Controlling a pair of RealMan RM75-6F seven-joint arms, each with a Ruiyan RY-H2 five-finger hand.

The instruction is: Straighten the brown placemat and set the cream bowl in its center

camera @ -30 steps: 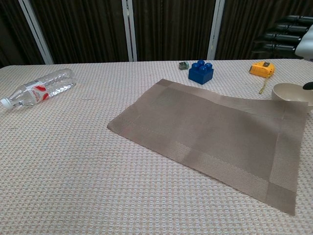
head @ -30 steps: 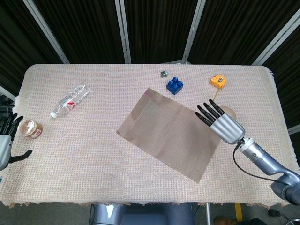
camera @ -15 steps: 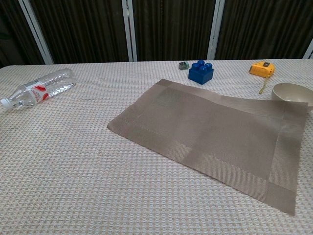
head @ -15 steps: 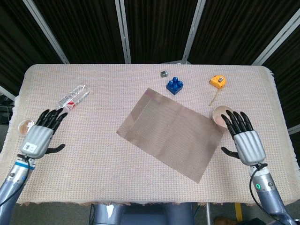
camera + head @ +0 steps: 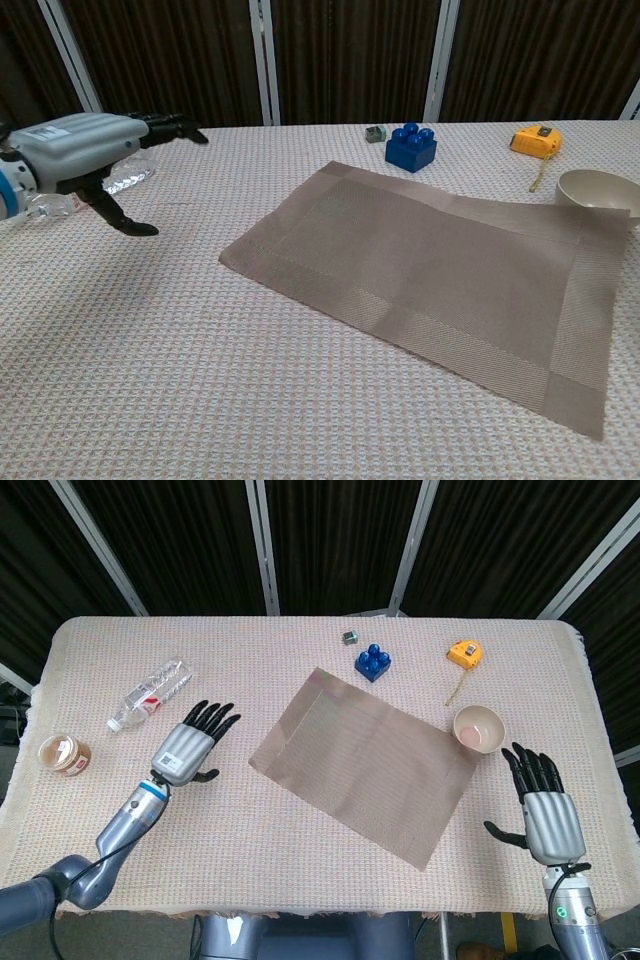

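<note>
Here the brown placemat [image 5: 362, 762] lies flat but skewed on the counter [image 5: 300, 880], its long edges running from about ten o'clock down to four o'clock across the middle of the cloth. The cream bowl [image 5: 479, 727] sits upright at the placemat's three o'clock corner, touching or just overlapping its edge; in the chest view the mat's far right corner rises slightly against the bowl [image 5: 597, 190]. The left hand [image 5: 186, 747] hovers over the counter at nine o'clock of the placemat, fingers spread and extended toward the mat, holding nothing; the chest view shows it [image 5: 75, 145] raised above the cloth with the thumb pointing down. The right hand [image 5: 545, 815] is at about four o'clock of the placemat, beyond its edge, fingers apart and empty. A clear plastic bottle [image 5: 149, 694] lies on its side at ten o'clock near the left hand. A blue toy brick [image 5: 373, 662] and a yellow tape measure [image 5: 464, 654] rest at twelve to one o'clock.
</note>
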